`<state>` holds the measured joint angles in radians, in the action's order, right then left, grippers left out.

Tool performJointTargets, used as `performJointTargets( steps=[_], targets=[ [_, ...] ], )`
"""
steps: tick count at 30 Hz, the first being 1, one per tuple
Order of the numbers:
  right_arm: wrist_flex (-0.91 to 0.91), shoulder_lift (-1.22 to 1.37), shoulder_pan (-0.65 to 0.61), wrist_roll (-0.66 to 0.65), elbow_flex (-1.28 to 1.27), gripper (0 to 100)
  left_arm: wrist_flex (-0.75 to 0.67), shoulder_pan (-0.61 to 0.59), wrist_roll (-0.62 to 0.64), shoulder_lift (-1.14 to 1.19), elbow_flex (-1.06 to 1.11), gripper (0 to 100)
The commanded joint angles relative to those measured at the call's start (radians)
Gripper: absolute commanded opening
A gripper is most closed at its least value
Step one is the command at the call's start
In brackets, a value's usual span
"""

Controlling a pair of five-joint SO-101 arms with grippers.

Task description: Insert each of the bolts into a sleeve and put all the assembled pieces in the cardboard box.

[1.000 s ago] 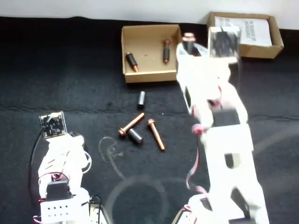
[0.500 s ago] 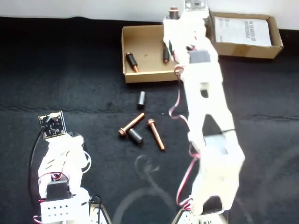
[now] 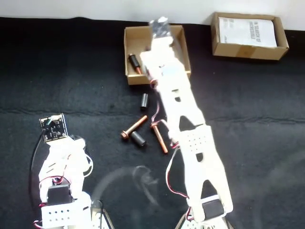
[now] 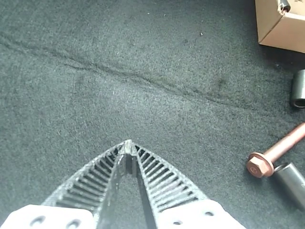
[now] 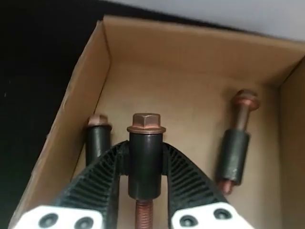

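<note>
My right gripper is shut on an assembled piece, a copper bolt in a black sleeve, and holds it above the open cardboard box. Two assembled pieces lie in the box, one close beside the fingers and one on the other side. In the high view the right arm stretches over the box. On the mat lie two bolts and two sleeves. My left gripper is shut and empty, low over the mat, a short way from a bolt.
A second cardboard box with a printed sheet in it stands at the back right. The black mat covers the table. The left arm sits folded at the front left.
The right arm has swung left with the assembled piece, from beside the box's right wall to over the box. The left arm has not moved.
</note>
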<state>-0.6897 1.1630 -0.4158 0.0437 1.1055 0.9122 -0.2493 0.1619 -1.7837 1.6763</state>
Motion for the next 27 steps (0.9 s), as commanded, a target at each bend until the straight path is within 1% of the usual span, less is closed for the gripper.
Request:
performJointTargets(
  steps=[1, 2, 6, 8, 13, 15, 19, 22, 25, 27],
  targets=[
    [-0.071, -0.027, -0.015, 0.006, 0.130, 2.7, -0.008, -0.012, -0.003, -0.022, 0.018, 1],
    [-0.097, -0.027, -0.015, 0.006, 0.148, 5.8, -0.008, -0.012, -0.003, -0.022, 0.018, 1],
    [-0.266, -0.027, -0.013, 0.006, 0.236, 24.9, -0.008, -0.012, -0.003, -0.022, 0.018, 1],
    [-0.381, -0.028, -0.013, 0.006, 0.311, 30.0, -0.008, -0.012, -0.003, -0.022, 0.018, 1],
    [-0.648, -0.027, -0.018, 0.006, 0.605, 30.3, -0.008, -0.012, -0.003, -0.022, 0.018, 1],
    [-0.746, -0.035, -0.031, 0.009, 0.682, 30.3, -0.008, -0.012, -0.003, -0.022, 0.018, 1],
    [-0.952, -0.111, -0.067, 0.012, 0.667, 30.3, -0.008, -0.012, -0.003, -0.022, 0.018, 1],
    [-1.050, -0.150, -0.108, 0.021, 0.667, 30.3, -0.008, -0.012, -0.003, -0.022, 0.018, 1],
    [-1.075, -0.177, -0.142, 0.133, 0.662, 30.3, -0.008, -0.012, -0.003, -0.022, 0.018, 1],
    [-1.075, -0.191, -0.165, 0.176, 0.661, 30.3, -0.008, -0.012, -0.003, -0.022, 0.018, 1]
  ],
)
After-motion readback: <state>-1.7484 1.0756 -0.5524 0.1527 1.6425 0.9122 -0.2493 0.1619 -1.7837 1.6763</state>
